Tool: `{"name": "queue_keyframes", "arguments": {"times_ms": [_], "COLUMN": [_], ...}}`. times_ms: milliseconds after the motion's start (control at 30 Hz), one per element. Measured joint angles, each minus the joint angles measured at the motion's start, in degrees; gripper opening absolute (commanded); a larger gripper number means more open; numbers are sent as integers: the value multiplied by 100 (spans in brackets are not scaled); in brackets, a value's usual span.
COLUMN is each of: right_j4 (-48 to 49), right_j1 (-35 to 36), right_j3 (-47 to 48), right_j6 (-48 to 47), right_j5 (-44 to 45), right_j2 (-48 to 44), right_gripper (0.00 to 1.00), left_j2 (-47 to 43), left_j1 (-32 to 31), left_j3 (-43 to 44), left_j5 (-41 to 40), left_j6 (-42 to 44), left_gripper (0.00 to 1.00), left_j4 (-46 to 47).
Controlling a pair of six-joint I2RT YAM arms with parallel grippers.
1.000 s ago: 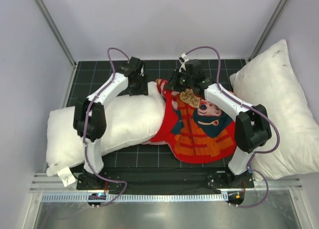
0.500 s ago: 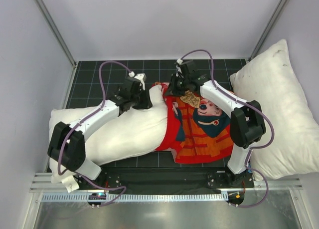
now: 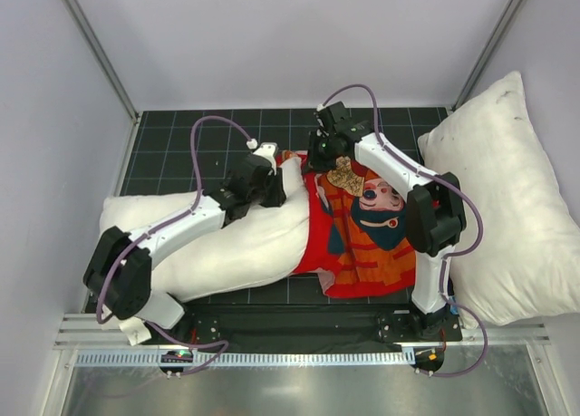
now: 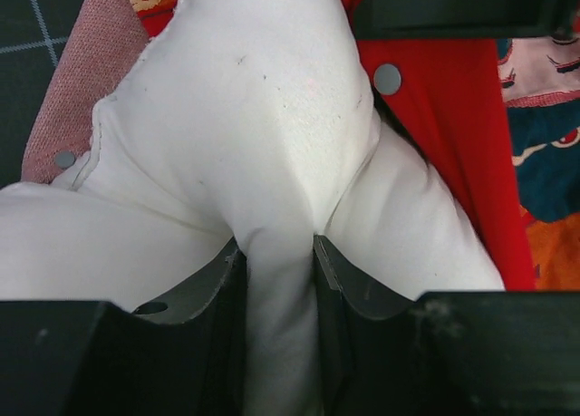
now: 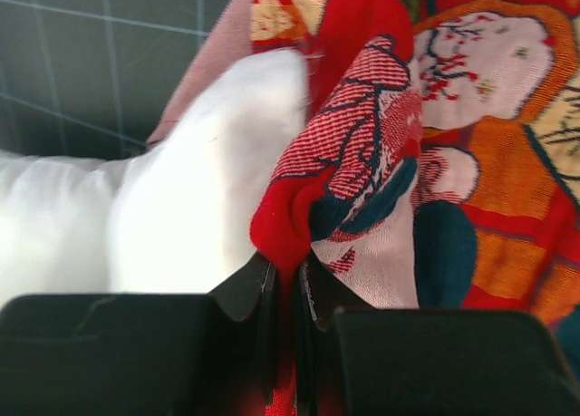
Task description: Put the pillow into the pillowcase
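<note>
- A pale left wall (image 3: 45, 117) with a slanting metal post (image 3: 95, 46) closes the room well to the left of the left tool (image 4: 276, 262).
- The surface (image 3: 172, 140) is a dark mat ruled with a pale grid. A metal rail (image 3: 272, 357) runs along its near edge by both arm bases.
- The left tool stands narrow, its two fingers pinching a raised ridge of the pillow (image 3: 245, 239).
- The pillow stretches from that tool back toward the left arm's base. Ahead of the tool, its far corner sits in the mouth of the pillowcase (image 3: 372, 253), between the pink reverse and the red front.
- The right tool (image 5: 285, 280), almost closed, grips a bunched red edge of the pillowcase, with the pillow's corner just to its left.
- A larger white pillow (image 3: 507, 198) lies by the right wall (image 3: 557, 44), well to the right of the right tool.
</note>
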Motion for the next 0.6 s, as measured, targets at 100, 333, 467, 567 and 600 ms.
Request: {"name": "queue_keyframes", "arguments": {"times_ms": [100,333,467,567,600], "right_j4": [-157,-358,-424,-407,-442], "right_j1": [9,33,33,33,31], "right_j3": [0,0,0,153,295], "right_j6": [-76,-212,-275,-319,-345], "right_j5": [295,892,992,1078,1113], "right_j2": [0,-9,-76,-107,-94], "right_gripper": [16,16,20,22,21], "left_j2": [-363,-946,-938,-837,-804], "left_j1": [-151,-658,-931,-1086,-1174], "left_j3": [-210,-492,-492,-461,-446], "left_j5": [-175,-404,-446,-527,-544], "left_j6": [-70,-70,-61,-66,-63], "left_gripper": [33,34,33,33,33], "left_j4": [7,-26,-17,9,17]}}
